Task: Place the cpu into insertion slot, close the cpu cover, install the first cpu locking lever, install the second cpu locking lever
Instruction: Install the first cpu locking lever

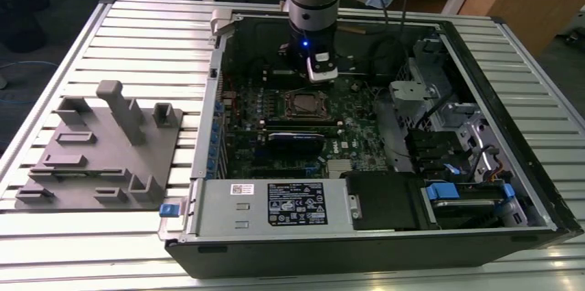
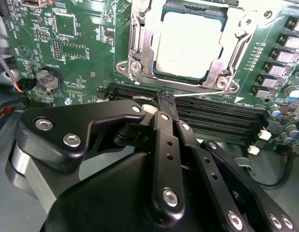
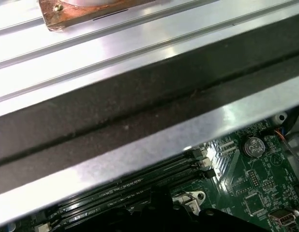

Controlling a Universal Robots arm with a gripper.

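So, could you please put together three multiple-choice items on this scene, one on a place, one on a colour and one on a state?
1. Where does the cpu lie?
A) on the grey fixture block
B) in the insertion slot
C) on the power supply

2. What colour is the circuit board?
A) green
B) red
C) white

3. How does the cpu cover stand?
A) lifted upright
B) taken off and laid aside
C) down over the cpu

Answers:
1 B, because the second wrist view shows its pale metal top sitting inside the slot's metal surround.
2 A, because the board is green in both wrist views.
3 C, because its silvery frame lies flat around the chip's edges.
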